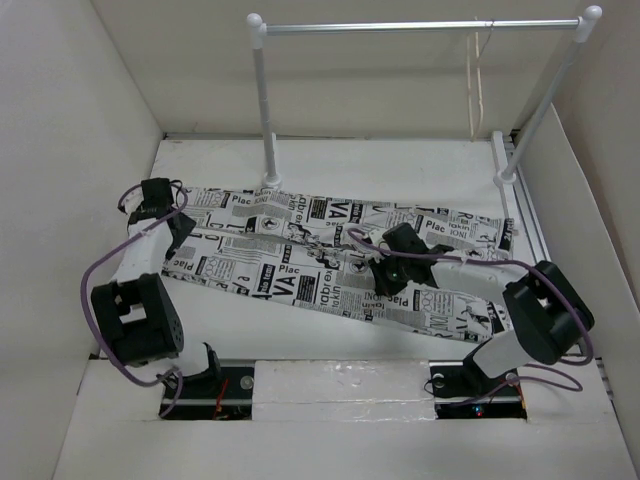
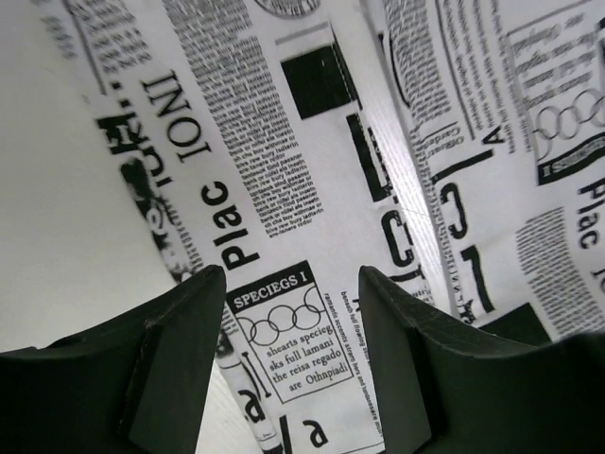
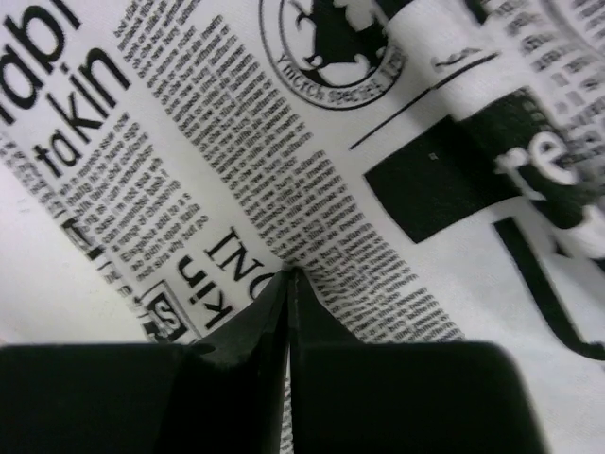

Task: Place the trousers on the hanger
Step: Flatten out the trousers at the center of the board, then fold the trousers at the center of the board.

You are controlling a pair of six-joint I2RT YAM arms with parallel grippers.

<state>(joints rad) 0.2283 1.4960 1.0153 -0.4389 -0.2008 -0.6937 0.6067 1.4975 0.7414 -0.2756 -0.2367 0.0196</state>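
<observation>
The trousers, white with black newspaper print, lie flat across the table from left to right. They also fill the left wrist view and the right wrist view. My left gripper is open at their left end, and its fingers hover above the cloth. My right gripper is over the middle of the trousers. Its jaws are shut over the flat cloth. The thin pale hanger hangs edge-on from the rail at the back right.
A clothes rail with a metal bar on two white posts stands at the back of the table. White walls close in the left, right and back. The arm bases sit at the near edge.
</observation>
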